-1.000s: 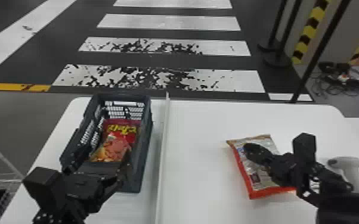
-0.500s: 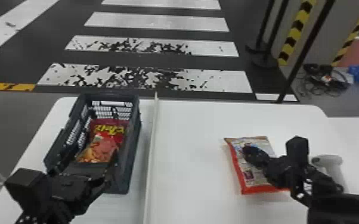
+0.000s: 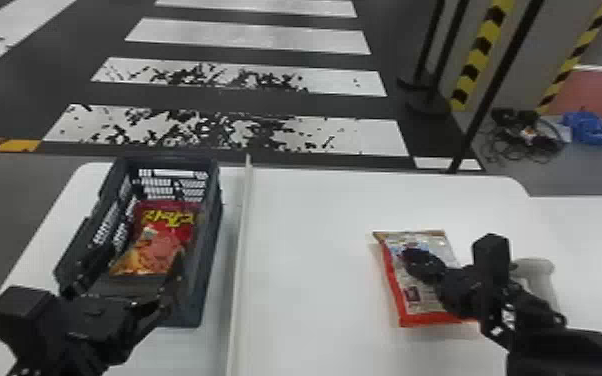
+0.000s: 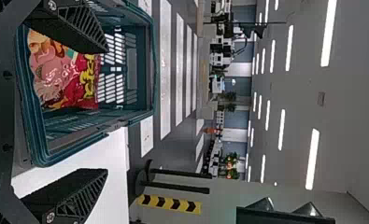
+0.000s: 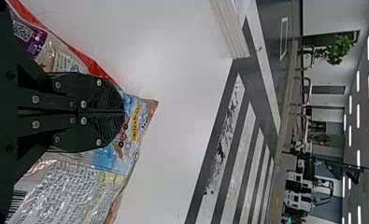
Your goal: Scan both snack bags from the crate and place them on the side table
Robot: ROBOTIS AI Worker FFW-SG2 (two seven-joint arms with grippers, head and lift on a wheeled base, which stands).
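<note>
Red bag (image 3: 157,240) in crate (image 3: 211,235); L claw (image 3: 137,265) at crate's near end, fingers wide apart. 2nd bag (image 3: 420,299) (flat on tbl (image 3: 310,250)) well R of crate, R claw (image 3: 410,256) over it, clenched. Scanner (image 3: 539,275) farther R of crate.

crate (image 3: 165,161) top open | walls (image 3: 204,280) ring red bag (image 3: 157,240) | divider (image 3: 240,260) beside crate | open table (image 3: 315,280) between divider and silver bag (image 3: 412,295)

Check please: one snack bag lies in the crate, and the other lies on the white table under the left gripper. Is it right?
The side is wrong: the head view shows the right gripper over the snack bag on the white table. The other bag does lie in the crate.
</note>
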